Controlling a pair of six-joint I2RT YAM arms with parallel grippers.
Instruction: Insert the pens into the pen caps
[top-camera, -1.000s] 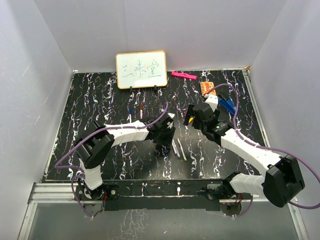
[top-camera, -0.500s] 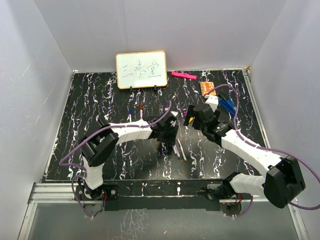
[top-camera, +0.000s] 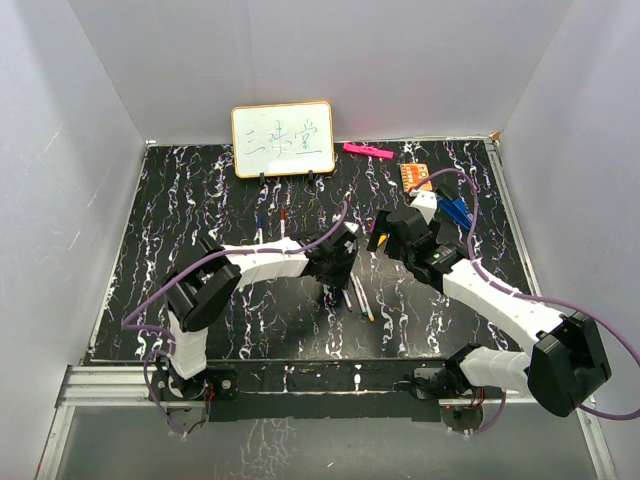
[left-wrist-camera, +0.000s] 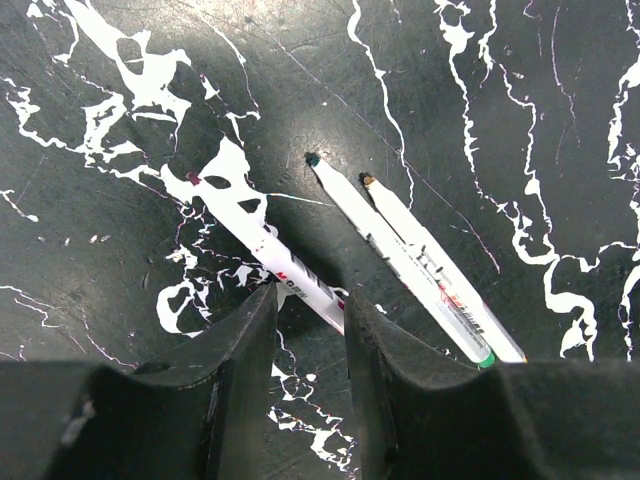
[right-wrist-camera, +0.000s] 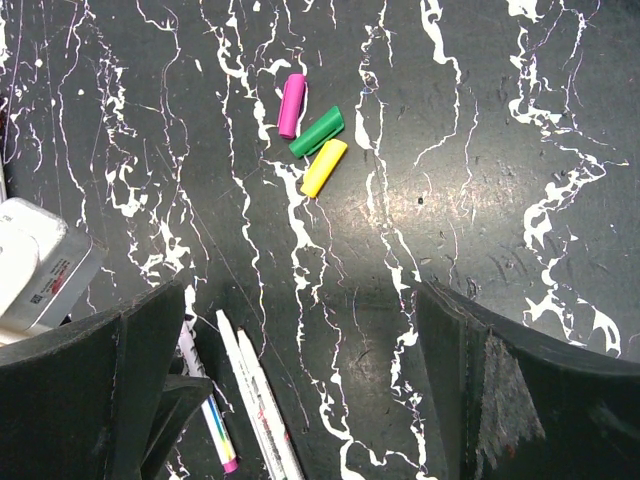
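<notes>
Nearest the arm bases, three thin white-barrelled pens (top-camera: 356, 297) were laid close together on the black, white-veined tabletop (top-camera: 200, 200). Their long axes ran roughly near-to-far, the far ends leaning slightly left.

The left gripper (left-wrist-camera: 308, 335) was set down over them. In its wrist view the white pen with the dark-red tip (left-wrist-camera: 255, 240) was seen lying aslant. Its tip was pointed away from the left fingers (left-wrist-camera: 235, 345) and its rear part was taken into the narrow gap between them. Those fingers were held only slightly apart, close on either side of the barrel. Whether the barrel was actually clamped could not be told. The green-tipped pen (left-wrist-camera: 400, 255) and the brownish-tipped pen (left-wrist-camera: 440, 275) were laid side by side just right of that gap, outside the fingers.

Slightly farther and to the right, the right gripper (right-wrist-camera: 300, 400) was held above the tabletop. The right fingers (right-wrist-camera: 530, 400) were spread wide, with nothing between them. Beyond them three short plastic caps were clustered almost touching: a magenta cap (right-wrist-camera: 292, 105), a green cap (right-wrist-camera: 316, 131) and a yellow cap (right-wrist-camera: 324, 167).

The pens were thus judged nearer the left arm and the caps nearer the right. Because the red-tipped barrel lay oblique to the closing line, some swivel was to be expected on closing.

Farthest, a blue-ended pen (top-camera: 261, 230) and a reddish-ended pen (top-camera: 284, 222) were laid apart. Whether these were capped could not be made out.
</notes>
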